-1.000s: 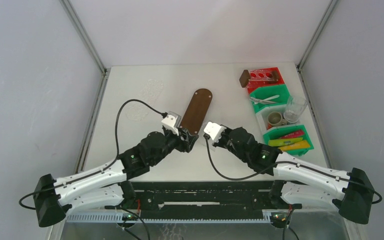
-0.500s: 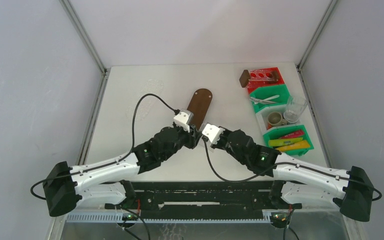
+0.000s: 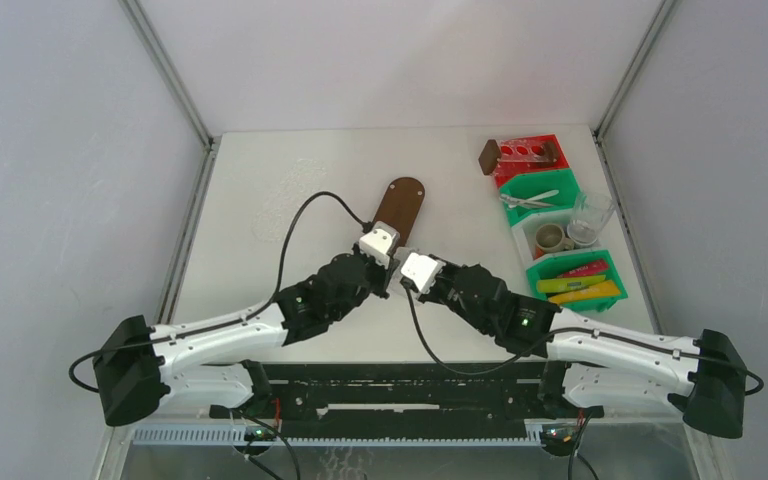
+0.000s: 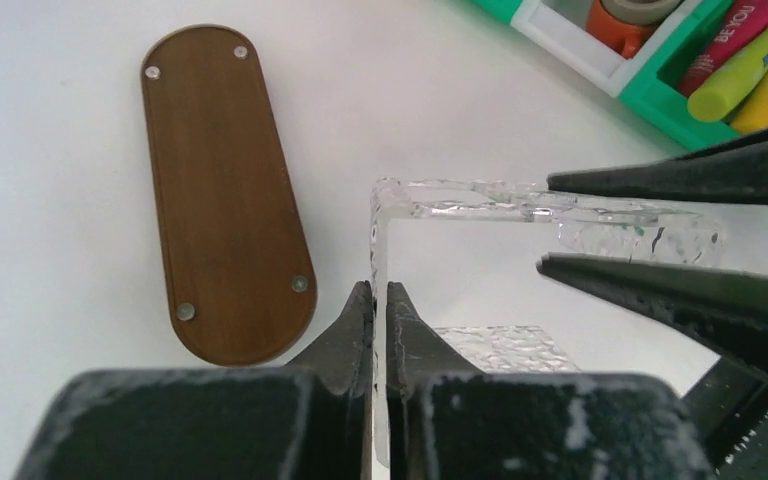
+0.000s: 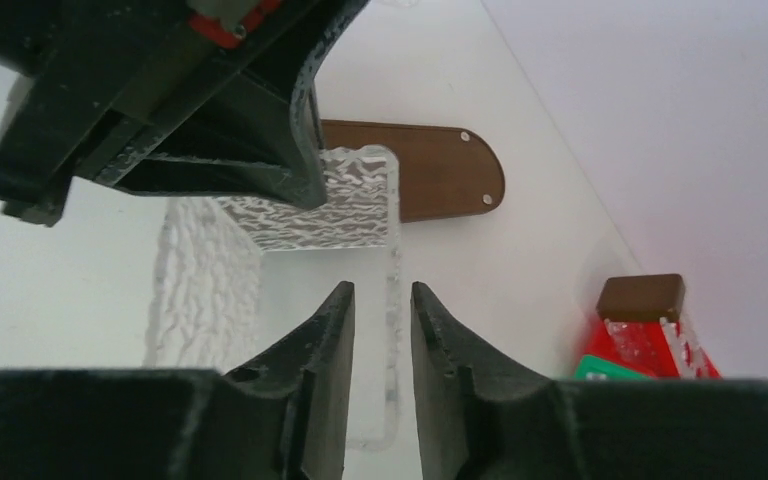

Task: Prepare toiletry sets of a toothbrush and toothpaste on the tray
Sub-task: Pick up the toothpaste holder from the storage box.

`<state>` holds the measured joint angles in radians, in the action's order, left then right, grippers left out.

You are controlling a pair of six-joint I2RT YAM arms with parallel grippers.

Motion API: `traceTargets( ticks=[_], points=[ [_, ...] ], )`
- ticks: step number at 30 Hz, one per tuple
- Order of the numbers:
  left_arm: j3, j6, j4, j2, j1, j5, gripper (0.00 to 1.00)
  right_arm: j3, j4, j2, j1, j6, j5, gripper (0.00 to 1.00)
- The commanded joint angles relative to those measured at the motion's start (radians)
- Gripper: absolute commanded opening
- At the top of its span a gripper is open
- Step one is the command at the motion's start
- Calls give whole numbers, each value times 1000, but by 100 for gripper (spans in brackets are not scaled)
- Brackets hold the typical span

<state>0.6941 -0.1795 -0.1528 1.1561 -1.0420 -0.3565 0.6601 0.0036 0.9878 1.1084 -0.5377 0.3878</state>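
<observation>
Now the left gripper point(image 4: 380, 298) is pinched tight on one wall of the clear tray point(image 4: 480, 192), having swung in from the left over the last second. The right gripper point(image 5: 380, 296), nudged leftward to meet it, straddles the neighbouring wall, jaws slightly apart. Beyond, the board point(image 3: 401, 203) is more covered than before. The toothpaste point(image 3: 582, 269) lies far right in a green bin point(image 3: 532, 270), well apart from the tray.

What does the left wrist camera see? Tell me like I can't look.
The left hand pinches one wall of a clear bumpy box, while the right hand sits open around another wall. A brown oval board lies flat on the white table nearby.
</observation>
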Motion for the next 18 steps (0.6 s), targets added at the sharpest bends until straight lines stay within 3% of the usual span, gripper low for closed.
traceTargets(
  ticks=[1,3,8,18],
  points=[
    [-27,73,-193,-73,10,-61,0,17,30,-23,13,37,-29,39],
    [-56,95,-240,-95,11,-69,0,21,27,-28,14,51,-49,48],
    [-130,150,-338,-141,12,-77,0,66,-35,-68,22,118,-133,56],
    [-378,346,-636,-285,40,27,0,135,-93,-343,-25,402,-449,78]
  ],
)
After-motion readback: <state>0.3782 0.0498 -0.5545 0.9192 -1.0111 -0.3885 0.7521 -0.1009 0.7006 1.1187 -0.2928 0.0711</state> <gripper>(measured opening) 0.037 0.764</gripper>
